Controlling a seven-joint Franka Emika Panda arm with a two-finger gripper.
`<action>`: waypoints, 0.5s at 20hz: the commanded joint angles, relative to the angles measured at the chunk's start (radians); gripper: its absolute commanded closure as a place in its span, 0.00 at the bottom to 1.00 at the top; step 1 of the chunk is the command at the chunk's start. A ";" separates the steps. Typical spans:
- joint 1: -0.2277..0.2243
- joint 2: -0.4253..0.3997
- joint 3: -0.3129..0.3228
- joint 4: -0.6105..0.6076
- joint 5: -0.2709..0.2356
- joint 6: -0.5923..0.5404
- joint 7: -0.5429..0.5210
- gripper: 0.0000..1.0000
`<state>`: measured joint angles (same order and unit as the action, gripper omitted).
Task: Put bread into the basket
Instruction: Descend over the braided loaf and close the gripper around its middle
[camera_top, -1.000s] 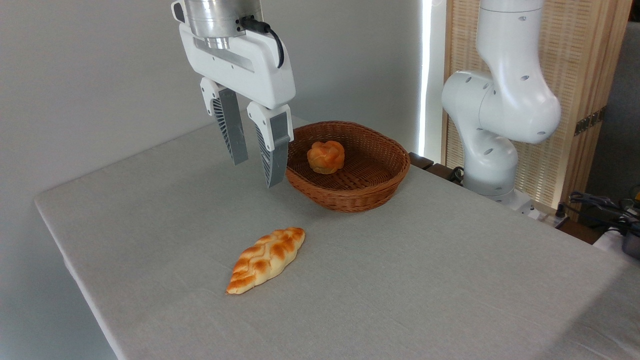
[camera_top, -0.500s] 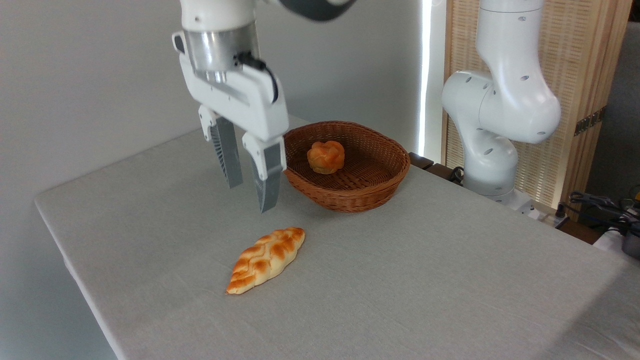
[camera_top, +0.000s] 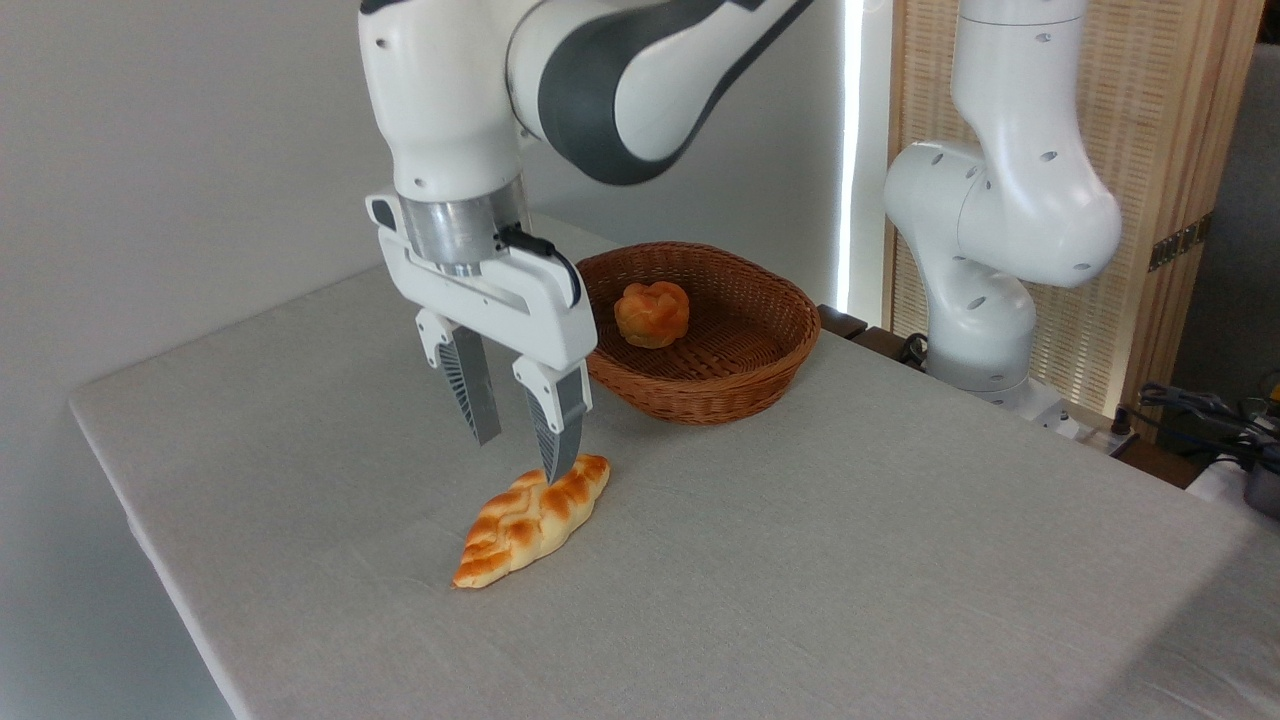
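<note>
The bread (camera_top: 530, 520), a long braided golden loaf with pointed ends, lies flat on the grey table near the front left. My gripper (camera_top: 518, 458) hangs open just above and behind the loaf's far end, its near fingertip overlapping the crust in this view; nothing is between the fingers. The basket (camera_top: 770, 375), oval reddish-brown wicker, stands behind and to the right of the gripper.
A small round knotted orange bun (camera_top: 652, 313) lies inside the basket. The arm's white base (camera_top: 985, 260) stands at the table's far right edge, in front of a wooden slatted screen. The table's left edge (camera_top: 140, 530) runs well clear of the loaf.
The gripper has come down and a little forward, from beside the basket rim to just over the loaf's far end, staying open. The loaf, basket and bun have not moved.
</note>
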<state>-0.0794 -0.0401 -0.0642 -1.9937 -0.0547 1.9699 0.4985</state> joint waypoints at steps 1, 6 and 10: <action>0.000 -0.004 -0.022 -0.076 0.010 0.101 -0.040 0.00; 0.000 0.020 -0.032 -0.092 0.015 0.141 -0.043 0.00; -0.002 0.023 -0.034 -0.120 0.088 0.170 -0.044 0.00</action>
<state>-0.0800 -0.0123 -0.0960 -2.0918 -0.0438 2.1103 0.4804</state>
